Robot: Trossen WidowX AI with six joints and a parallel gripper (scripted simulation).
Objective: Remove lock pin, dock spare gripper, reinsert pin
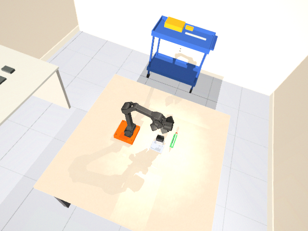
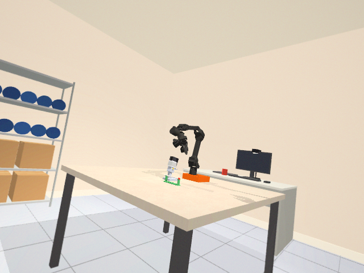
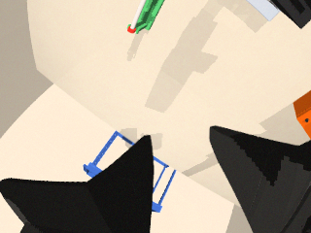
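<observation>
The gripper [image 1: 158, 128] [image 2: 183, 150] [image 3: 180, 131] hangs with its fingers part-way spread around nothing, while the red-headed pin [image 1: 176, 133] [image 2: 178, 178] [image 3: 138, 14] lies along the green rack [image 1: 171, 146] [image 2: 172, 183] [image 3: 155, 15], probably light, stiff and prone to roll, so best pinched squarely near its head.

In the top view we're high over the wooden worktable [image 1: 188, 179] [image 2: 132, 187], looking steeply down; its far edge runs toward the blue utility cart [image 1: 179, 43] & its bottom edge is partly cut off. Ext. view: we're farther off, just above tabletop height, facing across the nearest corner toward the computer monitor [image 2: 253, 161]. Both share the worktable + orange base plate [image 1: 119, 136] [image 2: 202, 178]. Wrist cam's closest, looking past the gripper fingers at part of the tabletop, w/ the cart also in the top view.
</observation>
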